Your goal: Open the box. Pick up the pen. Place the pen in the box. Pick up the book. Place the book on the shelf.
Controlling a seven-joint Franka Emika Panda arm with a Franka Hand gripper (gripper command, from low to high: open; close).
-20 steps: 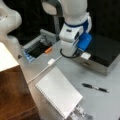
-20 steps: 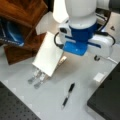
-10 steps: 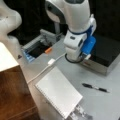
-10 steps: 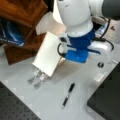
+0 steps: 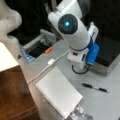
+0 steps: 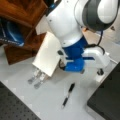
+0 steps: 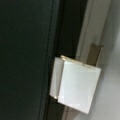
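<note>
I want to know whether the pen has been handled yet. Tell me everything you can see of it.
The slim black pen with a pale silver-white middle section lies flat on the grey tabletop, untouched. In both front views it rests between the white spiral-bound notebook and the black-lidded box, apart from each. The arm hangs over the box's edge near it; its claw is hidden.

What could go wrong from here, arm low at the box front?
1. The box lid looks shut, and the wrist view shows only its white latch close up, so a slightly off approach may slip off the latch.
2. The pen lies loose on the tabletop beside the arm; a sweep could knock it.
3. The book sits near the arm, possibly in its swing path.
</note>
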